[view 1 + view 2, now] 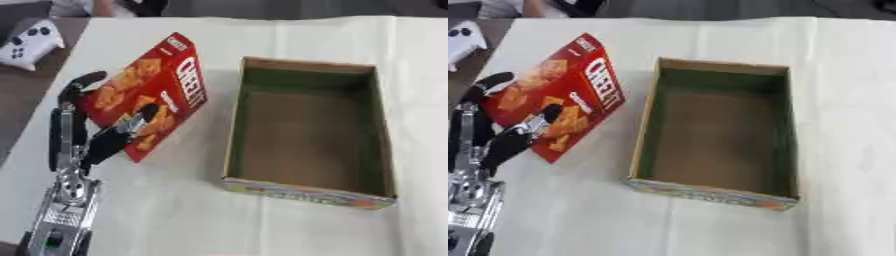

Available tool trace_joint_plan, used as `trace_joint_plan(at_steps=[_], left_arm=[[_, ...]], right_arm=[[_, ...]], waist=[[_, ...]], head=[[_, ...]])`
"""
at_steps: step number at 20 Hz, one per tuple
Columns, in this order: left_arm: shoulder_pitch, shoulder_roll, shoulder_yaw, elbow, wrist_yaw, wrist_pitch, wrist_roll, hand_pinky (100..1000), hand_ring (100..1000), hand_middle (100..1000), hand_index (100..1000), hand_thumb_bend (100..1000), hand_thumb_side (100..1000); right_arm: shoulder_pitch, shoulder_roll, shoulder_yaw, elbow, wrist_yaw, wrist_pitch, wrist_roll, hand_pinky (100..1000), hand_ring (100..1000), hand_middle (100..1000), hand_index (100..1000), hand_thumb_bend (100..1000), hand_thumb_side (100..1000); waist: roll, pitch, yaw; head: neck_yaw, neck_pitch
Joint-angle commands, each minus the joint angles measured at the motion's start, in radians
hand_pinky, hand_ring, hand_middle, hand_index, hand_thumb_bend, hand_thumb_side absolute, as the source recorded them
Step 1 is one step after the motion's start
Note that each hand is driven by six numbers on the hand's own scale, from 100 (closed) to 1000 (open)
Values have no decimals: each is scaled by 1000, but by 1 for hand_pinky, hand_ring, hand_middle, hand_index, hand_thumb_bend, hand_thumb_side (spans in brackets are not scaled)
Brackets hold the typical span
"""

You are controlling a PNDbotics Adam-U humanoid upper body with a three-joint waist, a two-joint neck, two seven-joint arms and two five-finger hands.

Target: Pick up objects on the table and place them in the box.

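Note:
A red Cheez-It cracker box (153,90) stands on its long narrow side on the white table, its top pointing away from me, left of the open cardboard box (306,192). My left hand (83,137) holds the cracker box at its near left end: the thumb lies across its printed face and the fingers curl round its left edge. The cardboard box has a brown floor and green inner walls, and nothing lies inside it. A narrow gap of table separates the two boxes. My right hand shows in neither view.
A white cloth (175,210) covers the table. A white game controller (28,42) lies on the dark surface beyond the table's far left corner. Bare cloth stretches in front of and right of the cardboard box.

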Motion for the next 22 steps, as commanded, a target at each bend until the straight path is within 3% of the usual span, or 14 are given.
trace_joint_plan(at_steps=[1, 5, 6, 7, 8, 9, 10, 11, 13, 19, 21, 22], left_arm=[[-10, -1, 10, -12, -10, 2, -2, 736, 665, 735, 763, 936, 332], [-14, -6, 9, -9, -11, 2, -8, 729, 659, 728, 758, 932, 336], [-16, -8, 8, -8, -11, 3, -9, 717, 647, 716, 747, 914, 330], [-17, -9, 8, -6, -10, 4, -8, 673, 605, 670, 709, 823, 281], [-19, -12, 9, -4, -8, 11, -2, 682, 613, 679, 716, 842, 291], [-23, -16, 11, -1, -4, 21, 14, 566, 512, 576, 619, 493, 237], [-27, -22, 12, 0, 8, 33, 45, 509, 460, 519, 556, 191, 292], [-31, -26, 9, 0, 22, 43, 80, 477, 431, 489, 525, 100, 364], [-39, -33, -2, 3, 46, 53, 135, 454, 408, 467, 501, 100, 535], [-48, -35, -22, 12, 56, 48, 160, 439, 387, 446, 480, 100, 519], [-48, -36, -21, 13, 57, 49, 163, 380, 336, 379, 415, 100, 369], [-48, -36, -20, 14, 57, 51, 164, 277, 253, 287, 321, 100, 158]], right_arm=[[-13, -9, -3, -14, -1, 0, -2, 269, 480, 546, 635, 100, 687], [-14, -8, -3, -14, -2, 0, -2, 268, 480, 545, 634, 100, 687], [-14, -7, -3, -14, -2, 0, -2, 268, 479, 545, 634, 100, 687], [-15, -7, -3, -14, -2, 0, -2, 268, 479, 544, 634, 100, 687], [-15, -7, -3, -14, -2, 0, -2, 268, 479, 544, 634, 100, 687], [-15, -6, -3, -14, -2, 0, -2, 267, 479, 544, 634, 100, 687], [-15, -6, -3, -14, -2, 0, -2, 266, 478, 543, 634, 100, 687], [-15, -5, -3, -14, -2, 0, -1, 266, 478, 543, 634, 100, 688], [-16, -4, -3, -14, -2, 0, -1, 266, 478, 543, 633, 100, 688], [-16, -3, -2, -14, -3, 0, 0, 265, 477, 542, 633, 100, 688], [-16, -3, -2, -14, -3, 0, 1, 266, 478, 543, 633, 100, 688], [-15, -3, -2, -14, -3, 0, 1, 265, 477, 542, 633, 100, 688]], waist=[[-3, -9, -2], [-5, -5, -4], [-6, -5, -5], [-6, -5, -6], [-7, -4, -6], [-7, -4, -7], [-7, -3, -8], [-8, -3, -8], [-9, -2, -11], [-6, -2, -15], [-4, -2, -14], [-3, -3, -14]], head=[[4, 0], [4, -1], [4, -1], [4, -1], [4, -2], [4, -2], [4, -2], [4, -3], [6, -4], [5, -3], [5, -3], [4, -3]])
